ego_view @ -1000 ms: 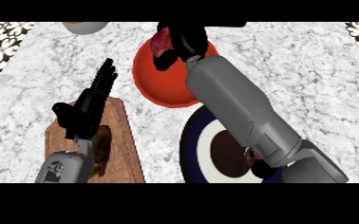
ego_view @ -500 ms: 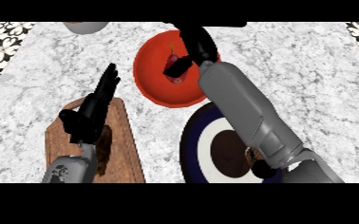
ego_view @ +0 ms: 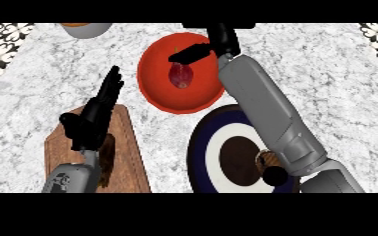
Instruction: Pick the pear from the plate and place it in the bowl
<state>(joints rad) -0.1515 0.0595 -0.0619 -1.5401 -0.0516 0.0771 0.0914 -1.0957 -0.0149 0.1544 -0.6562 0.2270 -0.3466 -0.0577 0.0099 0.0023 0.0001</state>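
Observation:
A dark red pear (ego_view: 181, 75) lies inside the red bowl (ego_view: 159, 87) near the counter's middle back. My right hand (ego_view: 210, 47) hovers over the inside of the bowl from the back right, with straight fingers just above the pear's top. The dark blue and white plate (ego_view: 210, 152) sits at the front right, partly under my right forearm, and shows no pear on it. My left hand (ego_view: 96, 112) rests open, fingers up, over the wooden board at the left.
A wooden cutting board (ego_view: 129, 150) lies at the front left under my left hand. A grey bowl with orange contents (ego_view: 85, 28) stands at the back left edge. White marble counter surrounds everything.
My right hand has opened and drawn back to the right off the bowl's middle, and the pear now lies in the bowl, its top still partly covered by my fingers. The left hand has barely moved.

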